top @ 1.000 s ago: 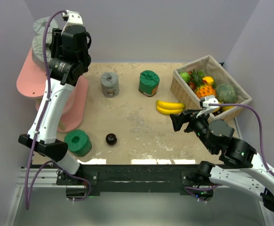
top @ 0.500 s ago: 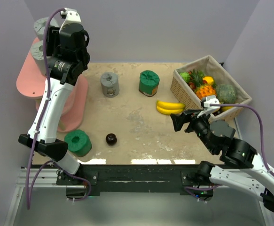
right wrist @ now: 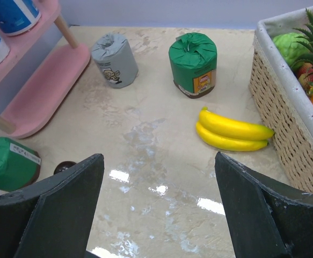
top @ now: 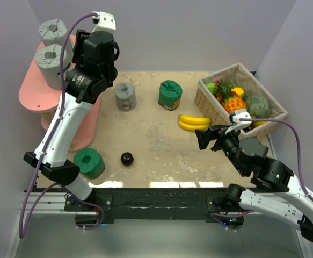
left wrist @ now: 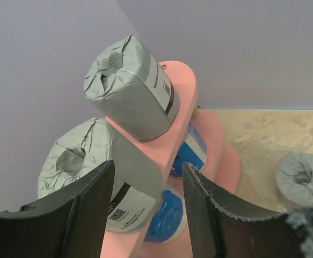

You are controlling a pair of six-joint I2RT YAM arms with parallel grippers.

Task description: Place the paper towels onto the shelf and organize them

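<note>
Start with the shelf (top: pixel 30 97), standing at the far left of the table (top: pixel 161 140); its upper pink board carries two grey paper towels (top: pixel 53 63), both upright, one behind the other. From overhead you see only those two; the left wrist view looks under the board and shows two white-and-blue rolls (left wrist: pixel 191 153) on the lower tier, which the top camera misses. The wicker basket (top: pixel 242 99) sits at the far right, well apart from the job.

Three rolls wait on the table: a grey roll (top: pixel 125 95) and a green roll (top: pixel 170 94) near the back; a second green roll (top: pixel 89 163) at the front left, just beside the shelf's lower board. Judge them light and soft; the wrapper looks slick and will dent, so take each across the middle of its round side with a gentle squeeze, not by the dimpled top.

Your left gripper (left wrist: pixel 148 177) is held high beside the shelf's top tier, fingers (left wrist: pixel 86 215) partly apart with nothing between them; overhead the arm's own wrist hides them, so trust the wrist view. Your right gripper (top: pixel 207 137) hangs well above the table near the bananas (top: pixel 194 122), fingers spread wide and empty; its camera takes in all three loose rolls at once. The small dark ball (top: pixel 127 158) lies near the front green roll; leave it be.
</note>
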